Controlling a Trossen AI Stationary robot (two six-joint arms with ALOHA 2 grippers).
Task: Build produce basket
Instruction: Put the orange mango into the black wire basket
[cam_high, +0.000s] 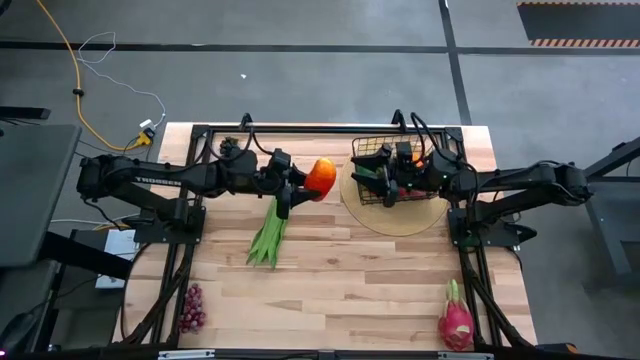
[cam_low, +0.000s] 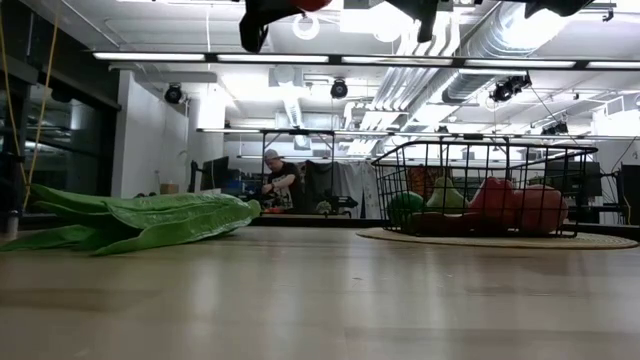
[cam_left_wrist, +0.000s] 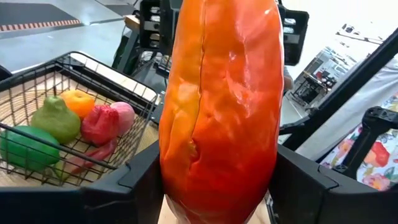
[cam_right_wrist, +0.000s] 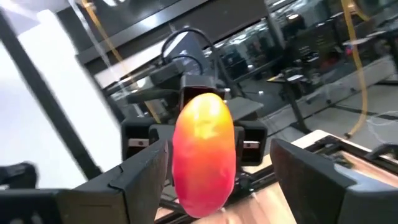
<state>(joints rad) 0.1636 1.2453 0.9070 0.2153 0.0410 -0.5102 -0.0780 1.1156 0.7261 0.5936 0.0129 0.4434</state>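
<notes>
Gripping glossy, orange-red mango, left fingers (cam_left_wrist: 134, 186); right fingers (cam_right_wrist: 140, 177) apart over wire-mesh basket (cam_high: 372, 150).

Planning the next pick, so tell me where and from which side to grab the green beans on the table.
Take the green beans near the narrow stem end, closest to the left gripper, coming straight down from above. They lie flat on the table and fan out wider at the far end, so the bunched stems probably fit between the fingers best.

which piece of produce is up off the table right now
The orange-red mango, clamped in the left gripper beside the basket. The green beans, grapes and dragon fruit all lie on the table.
</notes>
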